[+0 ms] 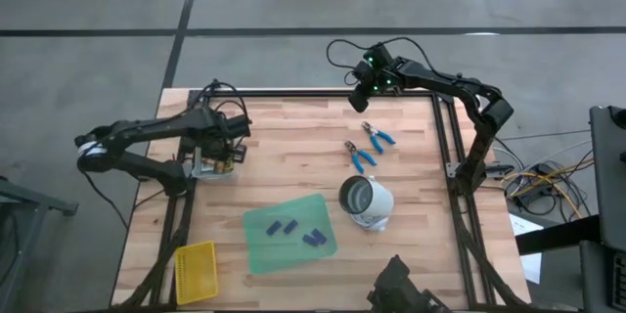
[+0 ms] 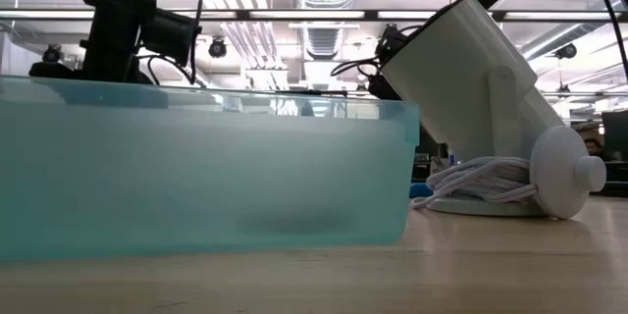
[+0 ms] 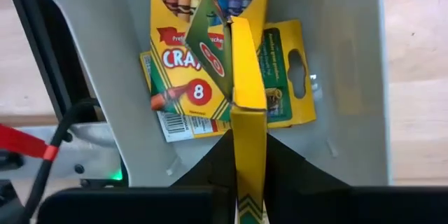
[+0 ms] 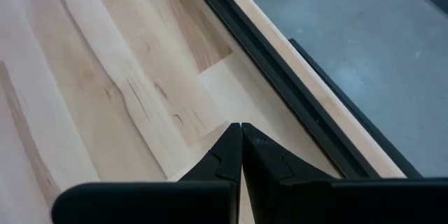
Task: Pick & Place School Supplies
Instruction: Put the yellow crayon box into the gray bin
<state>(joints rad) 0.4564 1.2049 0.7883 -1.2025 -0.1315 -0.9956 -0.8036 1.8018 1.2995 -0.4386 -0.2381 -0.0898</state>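
Item: crayon box (image 3: 248, 105), pinched on edge in my left gripper (image 3: 249, 182) over the grey tray (image 3: 343, 77) near the table's left edge. Risk: open flap snags, crayons spill. Right gripper (image 4: 241, 147): pressed together, empty, far edge.

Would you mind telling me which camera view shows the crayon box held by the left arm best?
The left wrist view: the crayon box is in mid-frame, pinched edge-on in the left end effector above more boxes in a grey tray. The high view shows only a small yellow patch there; the low and right wrist views show none of it.
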